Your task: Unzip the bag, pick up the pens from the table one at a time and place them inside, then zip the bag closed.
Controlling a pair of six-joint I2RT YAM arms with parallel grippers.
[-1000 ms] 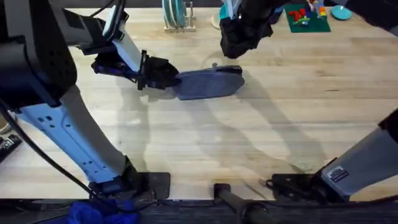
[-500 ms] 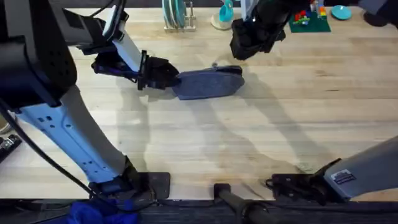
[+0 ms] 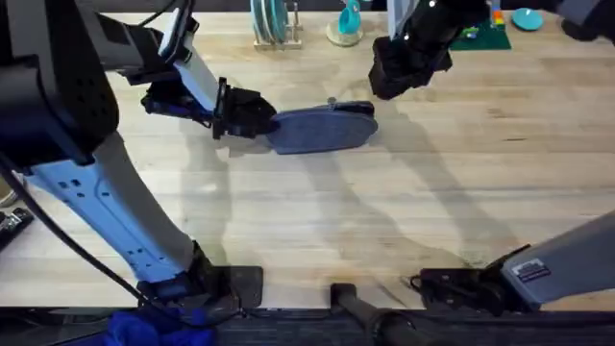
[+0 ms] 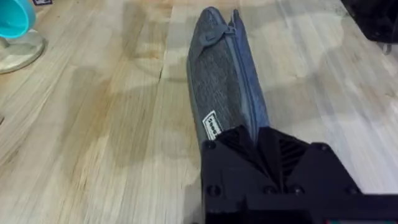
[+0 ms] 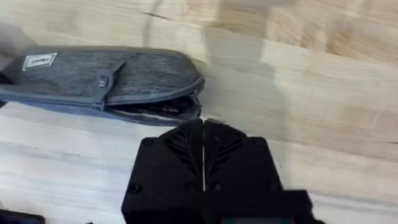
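My left pincer (image 3: 261, 122) grips the pencil pouch's (image 3: 322, 128) nine o'clock end. My right pincer (image 3: 402, 79), fingers pressed together and empty, hangs at two o'clock of the pouch, nearer its gaping zipper end (image 5: 180, 107).

Setting: robotics lab bench. Two arms are bolted at the near edge of a butcher-block table (image 3: 384, 221), with cabling beside the bases. Along the table's far edge sit test props: a dish rack with plates (image 3: 271, 24), a teal cup (image 3: 348, 17) on a saucer, and a green baseplate with toy bricks (image 3: 478, 29).
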